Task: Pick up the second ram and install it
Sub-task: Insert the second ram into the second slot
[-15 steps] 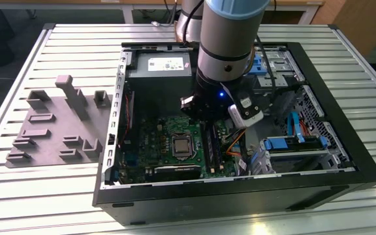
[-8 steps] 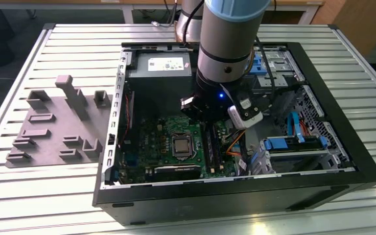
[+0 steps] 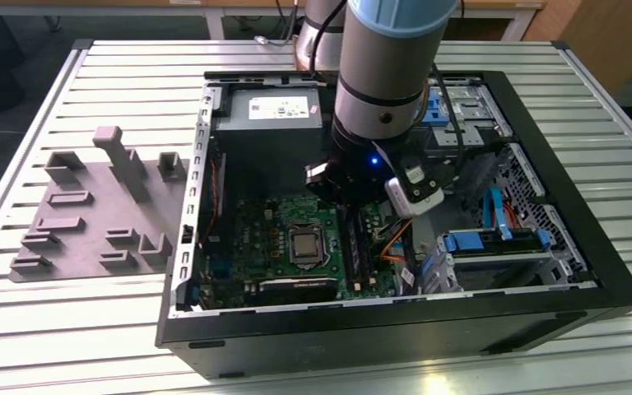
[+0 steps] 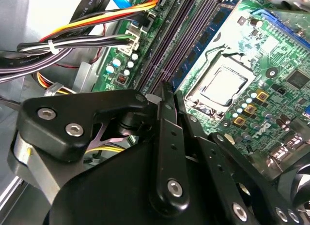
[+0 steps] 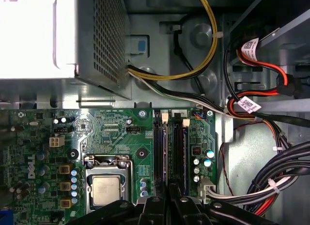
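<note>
Table: we see a silver slatted metal table (image 3: 63,329) carrying everything in the exterior view.

Case: an open black desktop computer case (image 3: 404,325) lies on its side near the table's middle.

Holder: a grey 3D-printed plate of holder blocks (image 3: 85,214) lies on the slats just beside the case, on the exterior view's left.

Arm: the grey and blue robot arm (image 3: 388,66) comes from the far side and reaches down into the case.

Board: a green motherboard (image 3: 261,239) covers the case floor, with a square silver processor socket (image 3: 307,247) near its middle.

Slots: long black plastic memory slots (image 4: 172,46) run side by side just beside the socket.

Gripper: the black metal gripper (image 4: 167,89) hangs low over the slots, close to the board. It is nearly closed, but we cannot tell whether it is clamping anything.

Second ram: the one stick we can make out, a dark board with a row of black chips (image 4: 207,35), stands on edge in the slot nearest the socket. This is probably the second ram, though we cannot be sure. It lies at the gripper's tip, and we cannot tell whether the two touch.

Cables: a bundle of yellow, red, orange and black wires (image 4: 87,26) plugs into the board beside the slots, on the side away from the socket.

Power supply: a grey metal box (image 3: 272,107) sits at the far end of the case.
</note>
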Tool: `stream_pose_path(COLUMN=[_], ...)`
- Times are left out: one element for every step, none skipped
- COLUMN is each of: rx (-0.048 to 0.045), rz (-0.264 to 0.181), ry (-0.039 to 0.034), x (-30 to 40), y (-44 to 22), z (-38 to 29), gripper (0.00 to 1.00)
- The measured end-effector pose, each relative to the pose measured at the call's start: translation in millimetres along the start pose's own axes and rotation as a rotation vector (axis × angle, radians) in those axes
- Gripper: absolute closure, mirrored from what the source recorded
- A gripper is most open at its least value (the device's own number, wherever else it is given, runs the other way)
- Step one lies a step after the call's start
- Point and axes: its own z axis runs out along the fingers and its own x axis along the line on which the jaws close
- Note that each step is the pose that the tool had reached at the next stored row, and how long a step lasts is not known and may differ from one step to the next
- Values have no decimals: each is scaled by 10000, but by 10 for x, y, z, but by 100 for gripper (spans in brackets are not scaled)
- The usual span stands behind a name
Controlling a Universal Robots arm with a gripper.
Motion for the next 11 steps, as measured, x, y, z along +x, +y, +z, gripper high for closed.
stream_pose_path(rx=[1,4,1,-2,-3,-3,-2,-2,-3,-2,0], rz=[1,2,2,2,1,1,1,1,1,1,1], ry=[0,1,1,1,1,1,2,2,2,2,2], x=[0,0,0,0,-1,-1,-1,-1,-1,-1,-1], y=[0,-1,-3,-6,-8,-12,-15,-19,-23,-28,-31], z=[5,10,18,30,43,59,75,92,110,125,133], gripper=[86,86,86,86,86,86,86,86,86,86,86])
